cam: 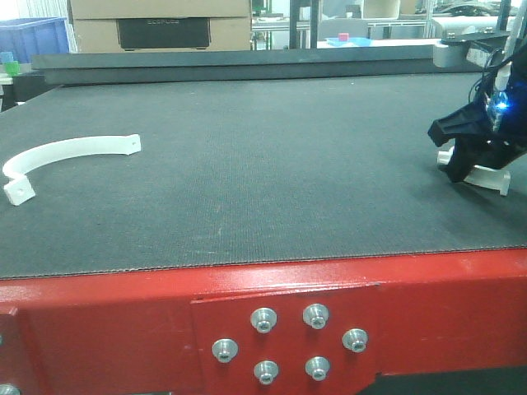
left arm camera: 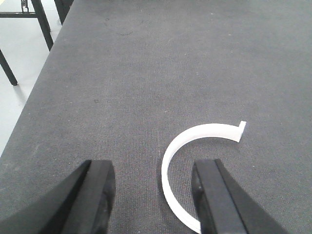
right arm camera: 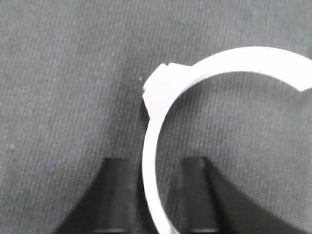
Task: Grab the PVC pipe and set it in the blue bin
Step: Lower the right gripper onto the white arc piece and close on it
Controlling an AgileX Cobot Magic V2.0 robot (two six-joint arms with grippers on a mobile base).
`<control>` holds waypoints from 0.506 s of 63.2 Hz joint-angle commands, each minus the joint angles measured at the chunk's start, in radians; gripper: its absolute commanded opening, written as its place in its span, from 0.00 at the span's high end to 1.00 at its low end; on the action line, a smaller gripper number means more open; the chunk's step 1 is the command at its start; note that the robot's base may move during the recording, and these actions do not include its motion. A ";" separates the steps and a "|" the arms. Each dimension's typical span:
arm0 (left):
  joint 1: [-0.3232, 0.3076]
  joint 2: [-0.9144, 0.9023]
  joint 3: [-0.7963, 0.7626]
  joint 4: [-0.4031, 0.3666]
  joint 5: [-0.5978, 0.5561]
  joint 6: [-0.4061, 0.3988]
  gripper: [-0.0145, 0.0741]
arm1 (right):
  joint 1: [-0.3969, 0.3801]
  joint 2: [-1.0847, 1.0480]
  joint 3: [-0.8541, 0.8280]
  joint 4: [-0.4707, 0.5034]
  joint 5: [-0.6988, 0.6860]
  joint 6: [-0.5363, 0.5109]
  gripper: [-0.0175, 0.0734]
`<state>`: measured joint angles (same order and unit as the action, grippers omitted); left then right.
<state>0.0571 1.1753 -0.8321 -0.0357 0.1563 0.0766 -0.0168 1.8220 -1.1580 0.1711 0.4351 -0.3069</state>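
The right gripper (right arm camera: 156,165) is straddling a curved PVC pipe (right arm camera: 161,112) lying flat on the dark table (cam: 247,181), fingers (right arm camera: 119,195) sitting narrowly apart either side of the strip, probably lining up a pinch. The left gripper (left arm camera: 153,178) is hovering spread wide beside a second PVC arc (left arm camera: 204,130). The blue bin (cam: 34,39) is standing well apart at the back left, its contents hidden
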 commanded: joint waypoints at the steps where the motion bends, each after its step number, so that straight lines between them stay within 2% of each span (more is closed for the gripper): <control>1: 0.002 -0.001 -0.008 -0.007 -0.016 -0.006 0.51 | 0.000 0.000 -0.010 -0.010 -0.025 -0.008 0.76; 7: 0.002 -0.001 -0.008 -0.007 -0.016 -0.006 0.51 | 0.000 0.002 -0.010 -0.012 -0.041 -0.008 0.83; 19: 0.002 -0.001 -0.008 -0.007 -0.016 -0.006 0.51 | 0.000 0.004 -0.011 -0.017 -0.066 -0.008 0.88; 28: 0.002 -0.001 -0.008 -0.007 -0.016 -0.006 0.51 | 0.000 -0.002 -0.036 -0.017 -0.016 -0.008 0.99; 32: 0.002 -0.001 -0.008 -0.007 -0.016 -0.006 0.51 | 0.000 -0.012 -0.056 -0.017 0.016 -0.008 0.99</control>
<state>0.0571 1.1753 -0.8321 -0.0357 0.1556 0.0766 -0.0168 1.8295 -1.1872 0.1629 0.4245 -0.3069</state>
